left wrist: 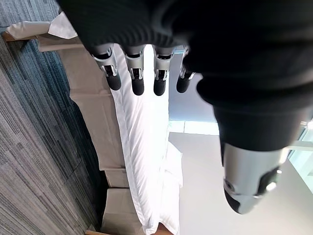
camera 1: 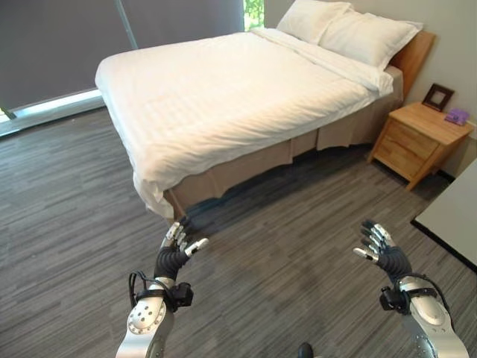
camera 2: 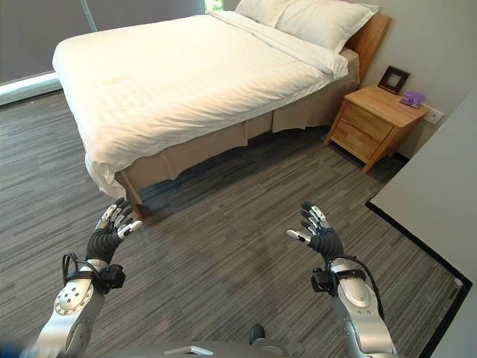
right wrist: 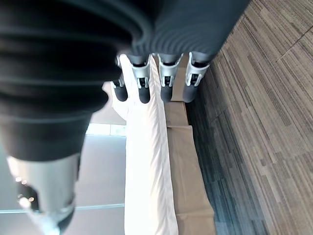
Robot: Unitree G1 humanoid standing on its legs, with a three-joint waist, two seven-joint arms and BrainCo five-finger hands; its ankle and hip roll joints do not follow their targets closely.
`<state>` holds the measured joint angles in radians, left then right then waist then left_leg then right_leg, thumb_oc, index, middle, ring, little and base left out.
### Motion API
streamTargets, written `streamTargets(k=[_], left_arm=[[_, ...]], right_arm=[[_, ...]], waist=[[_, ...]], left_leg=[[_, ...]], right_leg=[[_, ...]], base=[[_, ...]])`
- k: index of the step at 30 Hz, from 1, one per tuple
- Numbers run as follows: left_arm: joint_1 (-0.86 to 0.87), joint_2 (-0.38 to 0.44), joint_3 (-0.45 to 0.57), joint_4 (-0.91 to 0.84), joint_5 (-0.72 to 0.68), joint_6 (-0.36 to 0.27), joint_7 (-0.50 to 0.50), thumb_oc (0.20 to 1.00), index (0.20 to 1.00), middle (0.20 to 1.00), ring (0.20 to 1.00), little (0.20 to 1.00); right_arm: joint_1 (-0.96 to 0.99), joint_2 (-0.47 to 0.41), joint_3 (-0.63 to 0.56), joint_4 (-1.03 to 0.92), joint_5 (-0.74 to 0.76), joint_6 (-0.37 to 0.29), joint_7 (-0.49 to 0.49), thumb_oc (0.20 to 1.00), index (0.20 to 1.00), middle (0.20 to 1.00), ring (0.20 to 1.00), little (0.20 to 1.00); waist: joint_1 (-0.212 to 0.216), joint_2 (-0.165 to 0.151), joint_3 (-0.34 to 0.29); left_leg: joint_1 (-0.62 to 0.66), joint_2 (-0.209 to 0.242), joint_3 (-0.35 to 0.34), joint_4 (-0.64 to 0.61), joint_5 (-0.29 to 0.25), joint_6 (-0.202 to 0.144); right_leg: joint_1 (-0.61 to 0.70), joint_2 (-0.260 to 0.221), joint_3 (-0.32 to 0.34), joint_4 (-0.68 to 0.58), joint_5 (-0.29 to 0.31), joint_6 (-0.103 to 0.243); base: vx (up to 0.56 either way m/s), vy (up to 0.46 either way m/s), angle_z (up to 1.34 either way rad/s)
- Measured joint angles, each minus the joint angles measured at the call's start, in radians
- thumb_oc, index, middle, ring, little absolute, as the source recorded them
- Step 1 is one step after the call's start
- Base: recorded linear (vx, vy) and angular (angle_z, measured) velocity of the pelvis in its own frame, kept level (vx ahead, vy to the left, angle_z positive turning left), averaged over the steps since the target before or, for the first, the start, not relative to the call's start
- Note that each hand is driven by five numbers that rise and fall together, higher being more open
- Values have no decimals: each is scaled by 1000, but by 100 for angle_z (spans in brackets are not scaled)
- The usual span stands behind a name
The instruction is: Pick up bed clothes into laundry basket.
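Ahead of you, from about 10 to 1 o'clock, stands a made bed (camera 1: 246,149) on a grey striped floor (camera 1: 283,246). A white duvet (camera 1: 223,97) covers it, smooth and flat, its near edge hanging over the beige bed skirt (camera 1: 231,170). Two white pillows (camera 1: 350,30) lie at the head, toward 1 o'clock. These bed clothes are what the task names; no loose garment shows on top of them.

At 2 o'clock a wooden nightstand (camera 1: 417,138) carries a dark picture frame (camera 1: 437,96) and a small purple object (camera 1: 457,115).

Your left hand (camera 1: 177,250) hovers at 7 o'clock, above the floor and near the bed's closest corner, touching nothing. Your right hand (camera 1: 381,250) hovers at 5 o'clock, well apart from the bed. Both palms face inward with fingers (left wrist: 133,78) straight and spread; both are empty.

Expect the duvet to be soft, bulky and limp, light for its size yet awkward because it sags and trails. Likely the best hold is the hanging edge at the near corner, gathering a thick fold so the cloth cannot slip out. The pillows should be soft and light, easiest pinched at a corner or squeezed across the middle.
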<state>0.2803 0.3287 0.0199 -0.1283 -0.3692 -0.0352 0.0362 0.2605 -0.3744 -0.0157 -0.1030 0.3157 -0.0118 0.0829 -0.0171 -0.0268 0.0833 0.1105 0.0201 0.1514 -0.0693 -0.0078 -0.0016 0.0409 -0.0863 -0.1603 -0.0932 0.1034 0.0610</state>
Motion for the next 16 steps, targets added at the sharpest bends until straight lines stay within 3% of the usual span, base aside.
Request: streamTargets(k=[16], left_arm=[[-2, 0, 1, -13, 0, -11, 28, 1000, 1000, 1000, 1000, 1000]], right_arm=[[-4, 1, 27, 1, 1, -1, -10, 1000, 1000, 1000, 1000, 1000]], waist=[[-3, 4, -1]], left_leg=[[3, 0, 4, -5, 0, 0]], right_leg=[[0, 1, 5, -5, 4, 0]], base=[[0, 0, 0]])
